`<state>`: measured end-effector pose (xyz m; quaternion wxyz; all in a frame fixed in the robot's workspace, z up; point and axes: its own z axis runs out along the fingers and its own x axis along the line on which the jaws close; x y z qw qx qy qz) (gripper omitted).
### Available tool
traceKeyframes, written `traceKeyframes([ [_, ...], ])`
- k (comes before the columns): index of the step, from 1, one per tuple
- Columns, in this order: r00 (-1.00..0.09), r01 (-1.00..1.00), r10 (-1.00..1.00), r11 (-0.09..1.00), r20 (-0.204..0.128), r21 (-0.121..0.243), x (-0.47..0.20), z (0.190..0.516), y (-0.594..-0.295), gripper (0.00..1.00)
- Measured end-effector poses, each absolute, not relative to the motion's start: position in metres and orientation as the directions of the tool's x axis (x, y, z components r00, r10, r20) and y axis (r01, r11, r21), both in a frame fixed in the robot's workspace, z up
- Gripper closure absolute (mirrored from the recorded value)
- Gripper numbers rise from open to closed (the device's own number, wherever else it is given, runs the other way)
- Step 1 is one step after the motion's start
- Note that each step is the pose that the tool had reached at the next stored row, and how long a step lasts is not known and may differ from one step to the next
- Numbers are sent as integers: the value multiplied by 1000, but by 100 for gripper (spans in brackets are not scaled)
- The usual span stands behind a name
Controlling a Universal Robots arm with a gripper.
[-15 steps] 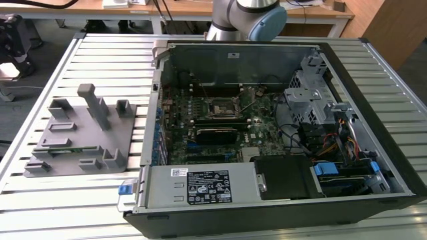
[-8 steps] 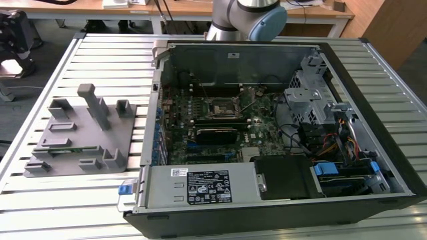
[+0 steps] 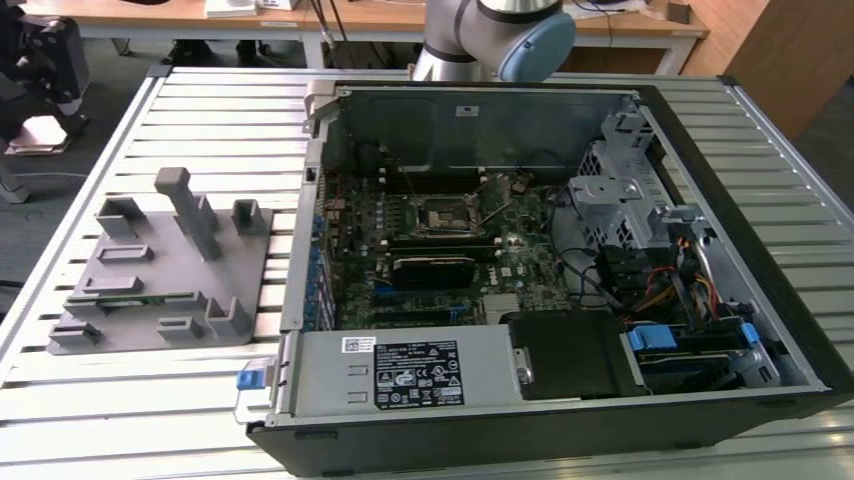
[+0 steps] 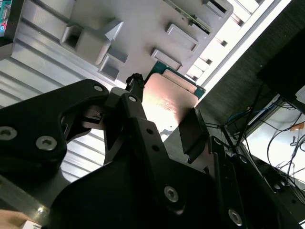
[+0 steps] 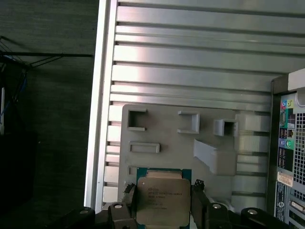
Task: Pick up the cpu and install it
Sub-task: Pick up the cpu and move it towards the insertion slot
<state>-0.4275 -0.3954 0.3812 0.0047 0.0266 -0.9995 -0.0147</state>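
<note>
— Silver and shiny! Is that the chip [image 5: 162,198]?

— Yes. The gripper [image 5: 163,204] is pinching it. A black finger [image 5: 199,206] presses on each side, so the chip sits tight between them.

— Where is the chip?

— Up in the air, I think. In the first wrist view the grey tray [image 5: 164,133] lies behind it, down on the table [image 5: 190,62]. Only the fingers touch the chip.

— Where is the tray on the table?

— Near the table's edge on the exterior view's left. The open computer [image 3: 481,125] lies just beside it, in the middle of the table.

— Is the job done?

— No. The picking up looks done, because the chip is off the tray and in the gripper. The putting in is left.

— Where does it go?

— I think it goes in the black square socket [image 3: 441,213] on the board inside the computer. The chip is not in there yet.

— Is it close to the socket?

— No. It is still over the tray.
</note>
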Motion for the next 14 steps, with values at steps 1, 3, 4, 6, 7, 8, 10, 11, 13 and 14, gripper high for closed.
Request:
traceKeyframes([
  [1,-999,-53,-53,998,9,30,-425,381,-395,45],
  [3,-999,-53,-53,998,9,30,-419,381,-395,45],
  [4,-999,-53,-53,998,8,30,-416,381,-395,45],
  [6,-999,-53,-53,998,8,30,-411,382,-394,45],
  [7,-999,-53,-53,998,8,30,-408,382,-394,45],
  [8,-999,-53,-53,998,8,30,-406,382,-394,45],
  [10,-999,-53,-53,998,8,30,-400,382,-394,45],
  [11,-999,-53,-53,998,8,30,-398,382,-394,45],
  [13,-999,-53,-53,998,8,30,-392,382,-393,45],
  [14,-999,-53,-53,998,8,30,-390,382,-393,45],
])
